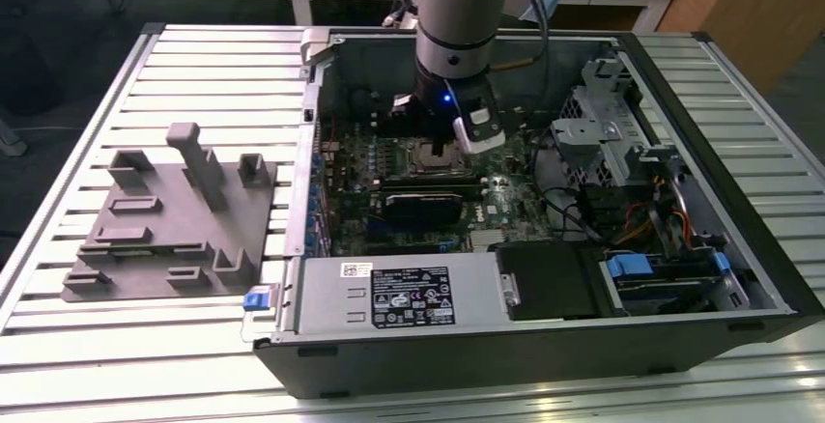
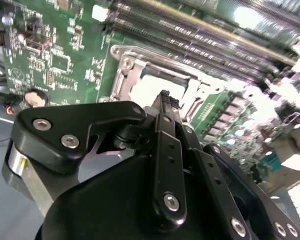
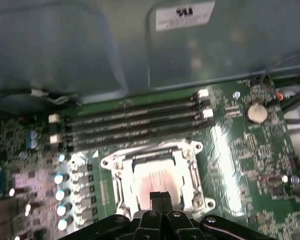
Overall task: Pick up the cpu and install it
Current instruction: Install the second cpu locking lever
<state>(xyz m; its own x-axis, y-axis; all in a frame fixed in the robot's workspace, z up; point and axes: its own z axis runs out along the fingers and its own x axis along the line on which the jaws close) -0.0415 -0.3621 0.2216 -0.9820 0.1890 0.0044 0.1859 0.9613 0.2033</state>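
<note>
CPU (image 3: 152, 181): pale square chip with a silvery-white top, lying flat inside the metal socket frame on the motherboard; in both wrist views it sits directly beyond the fingertips, which are not clasping it.
CPU, second wrist view (image 2: 151, 89): white square partly hidden behind the finger tips.
Gripper (image 3: 160, 196): black two-finger tool; in the first wrist view its fingertips are pressed together with no gap and nothing between them, poised just above the near edge of the chip.
Gripper, exterior view (image 1: 454, 138): hangs from the arm down into the open case, over the socket.
Socket frame (image 3: 115, 175): bright metal bracket bordering the chip on all sides.
Memory slots (image 3: 135, 122): long dark parallel rows at 12 o'clock from the socket in the first wrist view.
Coin cell (image 3: 255, 113): round silvery disc at about 2 o'clock from the socket in the first wrist view.
Motherboard (image 1: 348, 167): green board on the floor of the case.
Computer case (image 1: 542, 346): black tower lying on its side, open upward, on the slatted table (image 1: 77, 124).
Power supply box (image 1: 400, 293): white-labelled, at 6 o'clock from the socket in the exterior view.
Gray fixture (image 1: 168, 215): plastic block at 9 o'clock from the case in the exterior view, well apart from the gripper.
</note>
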